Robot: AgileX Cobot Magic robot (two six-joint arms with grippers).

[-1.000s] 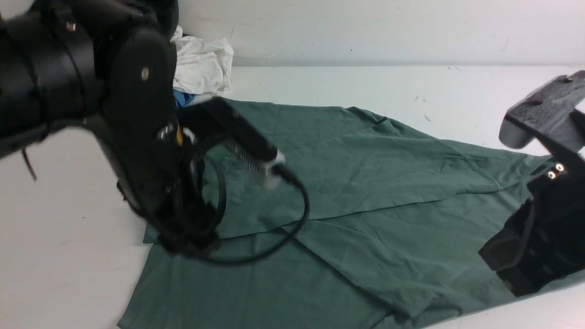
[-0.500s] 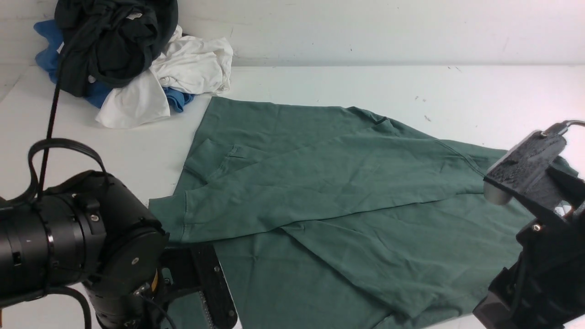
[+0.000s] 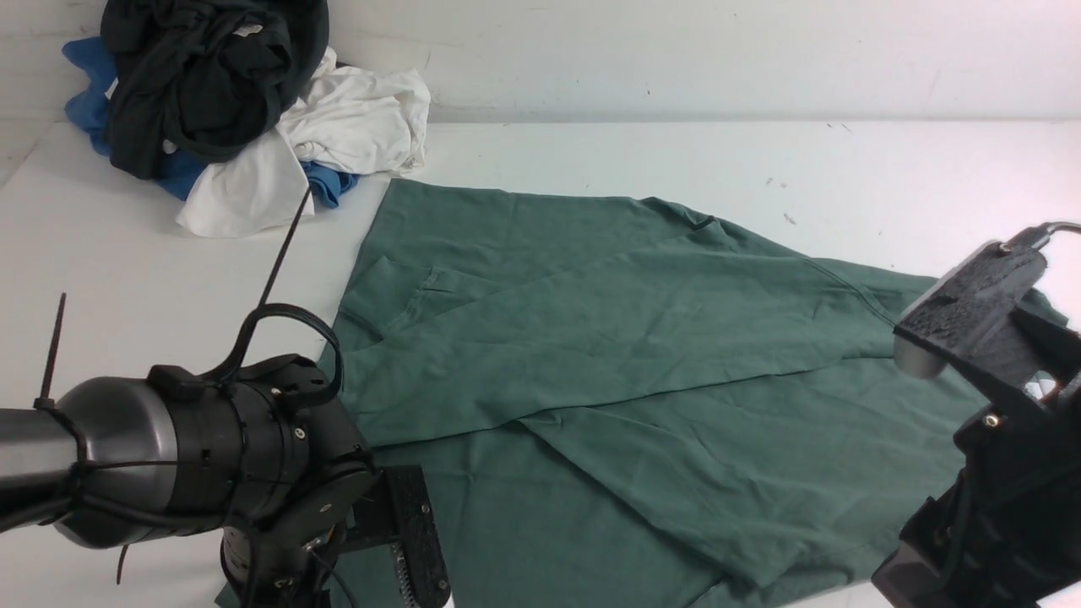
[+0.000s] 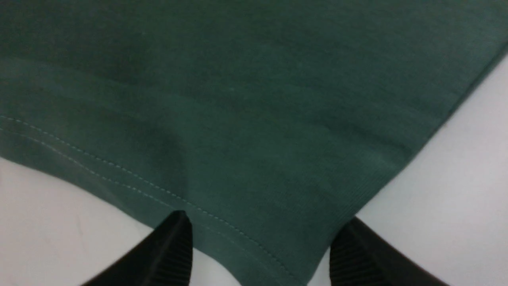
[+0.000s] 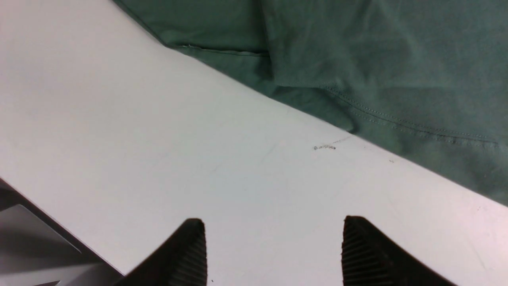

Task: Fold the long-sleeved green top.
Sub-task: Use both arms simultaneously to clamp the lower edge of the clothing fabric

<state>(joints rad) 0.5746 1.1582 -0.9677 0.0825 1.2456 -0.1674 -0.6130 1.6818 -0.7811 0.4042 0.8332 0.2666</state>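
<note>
White table (image 3: 642, 152) carries the green long-sleeved top (image 3: 633, 355), spread mostly flat with a sleeve laid across its body. We judge it soft, light and limp, best pinched at its 2 hem corners. Our left fingers (image 4: 170, 250) stand released astride 1 corner; our right fingers (image 5: 186, 258) gape over bare table, holding nothing.

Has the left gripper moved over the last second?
Yes. The left gripper has come down toward the table, to the near-left hem corner of the green long-sleeved top.
</note>
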